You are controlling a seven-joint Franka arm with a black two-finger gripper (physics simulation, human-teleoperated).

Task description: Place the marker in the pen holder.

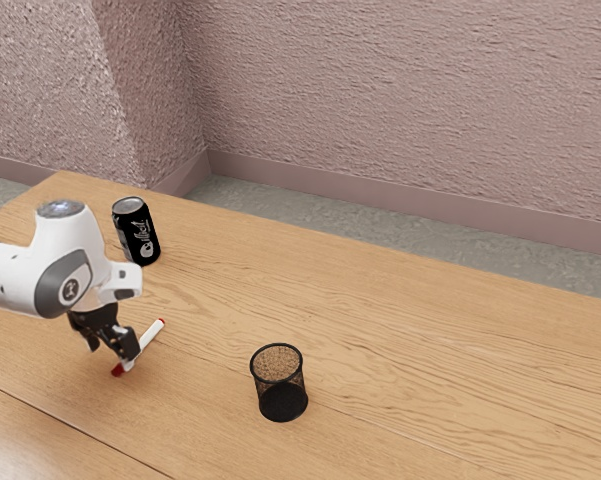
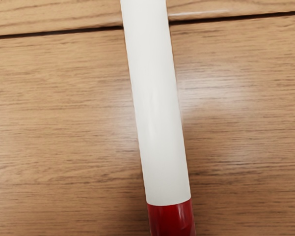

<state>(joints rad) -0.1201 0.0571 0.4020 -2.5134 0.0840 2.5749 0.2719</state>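
Gripper: released, with its two dark fingers standing apart, low over the counter and pointing down at it. You have it right at the marker, near one end; in the exterior view one finger overlaps the barrel. Contact between finger and marker: cannot tell.

Arm: white with grey parts, entering from the exterior view's left.

Marker: lying on its side on the counter, outside the pen holder. White barrel, red at both ends. In the exterior view it runs at a slant, one red end close below the gripper, the other reaching away toward the wall side. Your wrist view looks down on the white barrel and one red end at close range, with wood grain on both sides, a pale sheen beside the barrel and a dark seam crossing beneath it.

Pen holder: round black mesh cup, upright on the counter, mouth up. You will find it toward the exterior view's right from the gripper, well apart from the marker.

Can: black with pale lettering, upright, behind the gripper on the wall side of the counter.

Background, past the counter's far edge: a strip of grey floor, a pinkish baseboard, then a rough pinkish wall.
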